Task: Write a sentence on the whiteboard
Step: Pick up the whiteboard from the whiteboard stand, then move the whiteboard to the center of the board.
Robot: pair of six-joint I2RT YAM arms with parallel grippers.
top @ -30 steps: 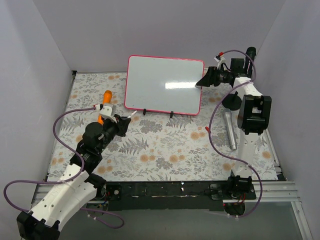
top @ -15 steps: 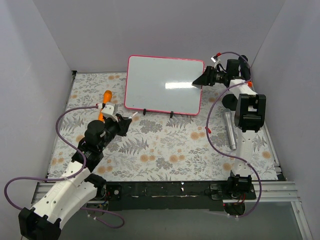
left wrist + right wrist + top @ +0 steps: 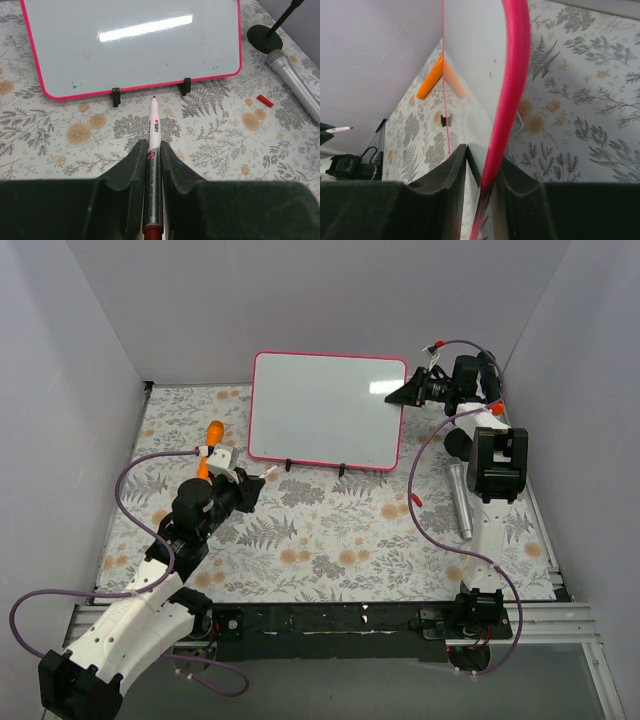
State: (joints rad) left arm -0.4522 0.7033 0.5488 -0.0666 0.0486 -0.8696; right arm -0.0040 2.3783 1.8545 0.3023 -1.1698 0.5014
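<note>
The right end effector (image 3: 482,155) is clamped narrowly on the pink right-hand frame of the whiteboard (image 3: 320,410) and has tipped that edge back since a second ago, moving the glare band from the board's middle to its upper right. The left end effector (image 3: 153,145) grips an uncapped marker (image 3: 153,120), tip near the whiteboard's lower edge, as before. The board stands blank on the floral surface (image 3: 330,530); judged steadied for writing, no sentence begun.

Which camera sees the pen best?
The left wrist view: the marker shows large, clamped in the left gripper. The top view shows it tiny; the right wrist view, a sliver at the left edge.
</note>
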